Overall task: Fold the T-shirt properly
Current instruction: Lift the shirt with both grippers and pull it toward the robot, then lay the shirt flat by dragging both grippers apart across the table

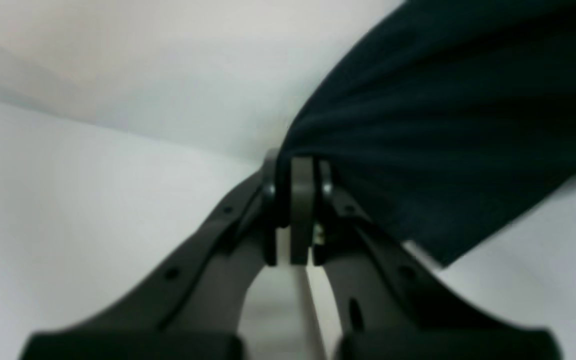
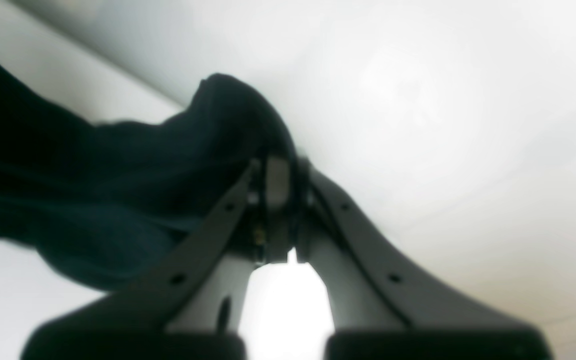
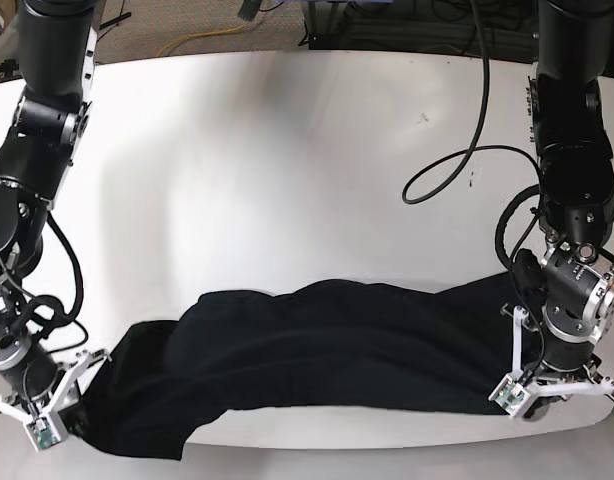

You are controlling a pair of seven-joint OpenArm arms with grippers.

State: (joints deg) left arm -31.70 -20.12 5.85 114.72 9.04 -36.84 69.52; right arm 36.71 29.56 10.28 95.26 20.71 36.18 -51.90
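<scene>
left claw clamped, raised | right claw clamped, raised

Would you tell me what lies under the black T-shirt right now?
The white table shows all around the T-shirt, stretched between the left gripper and right gripper. Whatever lies beneath the cloth is covered.

The T-shirt is seen as soft, matt black cloth, softly creased. The table is shown smooth, white and faintly sheened.
</scene>
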